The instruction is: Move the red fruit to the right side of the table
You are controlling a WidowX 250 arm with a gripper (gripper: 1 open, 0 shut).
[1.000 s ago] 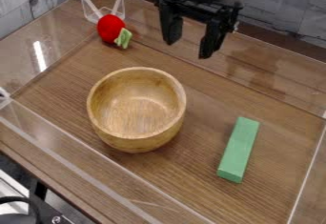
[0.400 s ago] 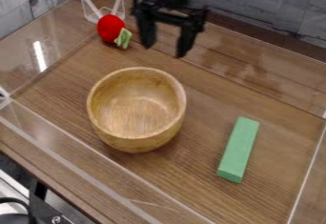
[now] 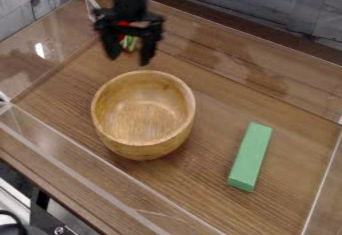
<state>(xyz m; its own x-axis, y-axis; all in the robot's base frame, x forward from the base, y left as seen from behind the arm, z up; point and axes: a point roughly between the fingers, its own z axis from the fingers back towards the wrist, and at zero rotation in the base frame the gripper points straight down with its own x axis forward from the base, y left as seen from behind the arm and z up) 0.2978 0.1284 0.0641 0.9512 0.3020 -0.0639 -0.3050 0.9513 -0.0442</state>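
objects on the surface (image 3: 281,89) number three: one red fruit (image 3: 124,41), one wooden bowl (image 3: 143,112) and one long green block (image 3: 250,156). one arm reaches in from the top edge, carrying one end effector (image 3: 130,49) with two dark fingers (image 3: 108,45).

the red fruit sits at the far left corner of the brown wood-grain surface, close to the clear plastic wall (image 3: 54,29) there. the end effector hangs pointing down in front of it, its fingers spread wide but not yet around the fruit, and nothing is gripped between them. most of the fruit is hidden behind the fingers; only a sliver of red and a bit of light green show in the gap. the green cap seems to lie toward the right side of the fruit, but its long axis cannot be read from this view.

the wooden bowl stands upright near the middle of the surface, mouth up, nearer the camera than the fruit and apart from it. the green block lies flat toward the right front, well apart from the bowl, its long axis running from the front edge toward the back and leaning slightly right.
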